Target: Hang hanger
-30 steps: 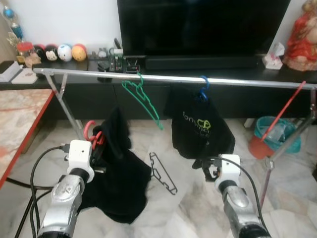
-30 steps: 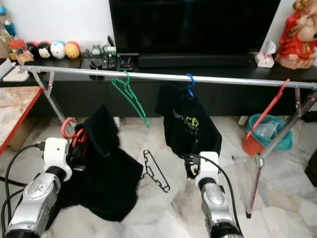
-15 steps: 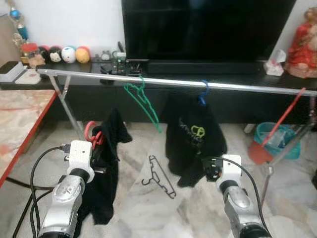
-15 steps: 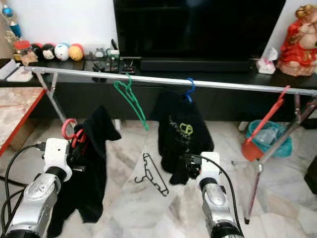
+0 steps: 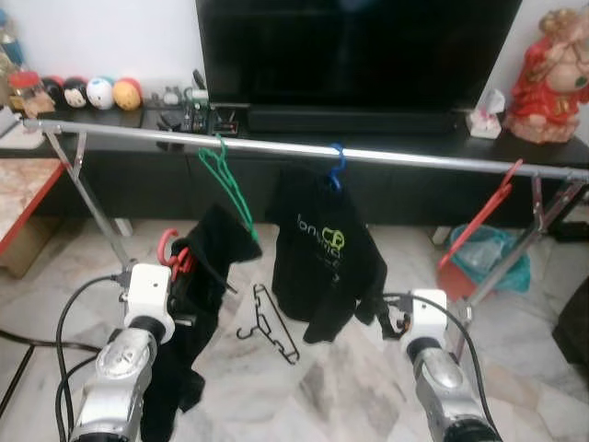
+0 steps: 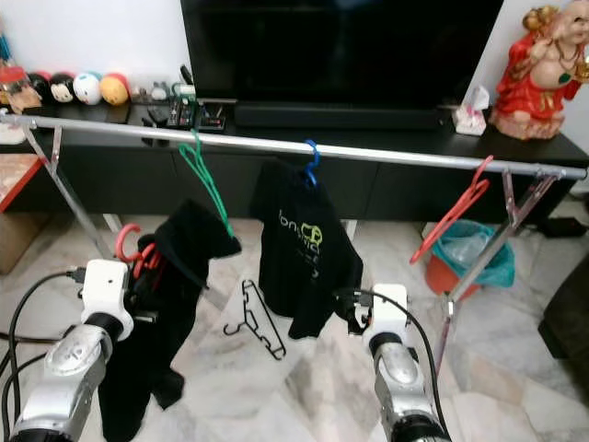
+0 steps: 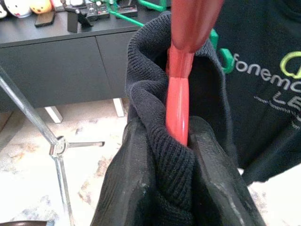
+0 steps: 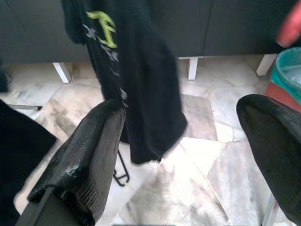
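Hanger: red hanger (image 5: 168, 250) carrying a black garment (image 5: 198, 304), held low at the robot's left, below the rail (image 5: 304, 147) and in front of it.
Left gripper: left gripper (image 7: 181, 141) clamped on the hanger's red neck, with knit fabric bunched between the fingers (image 7: 136, 183).
Right gripper: right gripper (image 8: 188, 141) spread wide and holding nothing, low at the right, just in front of the hem of the black shirt (image 5: 322, 262).
Hanger axis: hook curls upward above the left gripper; the neck runs along the fingers in the wrist view; the garment hangs straight down from it.
Rail: runs left to right across the scene, on slanted legs at both ends; the left leg (image 5: 87, 198) stands just behind the left arm.
On the rail: bare green hanger (image 5: 225, 189) left of centre, tilted; blue hanger (image 5: 336, 166) with the shirt at centre; another red hanger (image 5: 483, 216) near the right end, slanting down.
Open room: bare rail between the left leg and the green hanger, and a longer bare run between the blue hanger and the right-end red one.
Floor: marble, with a black wire hanger (image 5: 267, 322) lying between the two arms.
Behind: low dark cabinet (image 5: 138, 175) with a TV (image 5: 350, 46) close behind the rail.
Hard to make out: the held hanger's shoulders are hidden inside the garment; the garment's lower edge is hidden behind the left arm.
Cut off: the rail's right end, and a teal bin (image 5: 502, 262) partly hidden behind the right leg.
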Robot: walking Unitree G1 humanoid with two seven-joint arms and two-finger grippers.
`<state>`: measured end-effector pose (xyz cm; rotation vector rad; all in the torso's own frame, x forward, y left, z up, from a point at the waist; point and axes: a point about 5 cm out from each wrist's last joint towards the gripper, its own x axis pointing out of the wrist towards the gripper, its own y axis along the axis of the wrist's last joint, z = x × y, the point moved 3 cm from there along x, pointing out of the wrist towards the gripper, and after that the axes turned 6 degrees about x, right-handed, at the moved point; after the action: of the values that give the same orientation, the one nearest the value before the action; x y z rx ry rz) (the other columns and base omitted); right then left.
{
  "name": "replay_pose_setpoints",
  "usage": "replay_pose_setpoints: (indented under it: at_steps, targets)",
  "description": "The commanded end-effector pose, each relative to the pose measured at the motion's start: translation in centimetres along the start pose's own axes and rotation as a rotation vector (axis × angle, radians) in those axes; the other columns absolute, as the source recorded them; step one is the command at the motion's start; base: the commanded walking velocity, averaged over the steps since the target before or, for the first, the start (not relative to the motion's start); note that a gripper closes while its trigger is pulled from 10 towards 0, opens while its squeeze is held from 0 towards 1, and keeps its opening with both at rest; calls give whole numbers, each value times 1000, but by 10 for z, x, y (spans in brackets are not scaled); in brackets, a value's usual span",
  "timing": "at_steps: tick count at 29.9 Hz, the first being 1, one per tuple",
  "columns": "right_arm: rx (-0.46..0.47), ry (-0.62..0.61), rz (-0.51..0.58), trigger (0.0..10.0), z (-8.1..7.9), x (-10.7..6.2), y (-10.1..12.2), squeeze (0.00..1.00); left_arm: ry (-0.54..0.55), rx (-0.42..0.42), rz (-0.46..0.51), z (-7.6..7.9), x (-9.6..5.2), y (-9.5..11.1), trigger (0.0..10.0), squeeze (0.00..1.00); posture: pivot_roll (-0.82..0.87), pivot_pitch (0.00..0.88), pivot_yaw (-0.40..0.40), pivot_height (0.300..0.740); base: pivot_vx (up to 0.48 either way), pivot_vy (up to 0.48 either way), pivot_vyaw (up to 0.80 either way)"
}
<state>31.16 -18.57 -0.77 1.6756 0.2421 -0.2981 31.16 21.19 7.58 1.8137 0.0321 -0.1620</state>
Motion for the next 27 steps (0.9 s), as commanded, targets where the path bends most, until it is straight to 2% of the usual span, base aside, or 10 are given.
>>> replay_pose_setpoints:
  at_steps: [1, 12, 27]
  targets:
    - [-4, -18, 4, 10000, 8, -1, 2, 0, -9, 14, 59, 3, 3, 14, 10000, 0, -34, 0, -11, 736, 0, -420, 0]
    - [-5, -4, -2, 10000, 5, 0, 1, 0, -4, 16, 48, 4, 2, 11, 10000, 0, -33, 0, -13, 736, 0, -379, 0]
    - [-14, 12, -40, 10000, 8, -2, -6, 0, 44, 23, 13, 6, 3, 5, 10000, 0, -30, 0, -26, 736, 0, 0, 0]
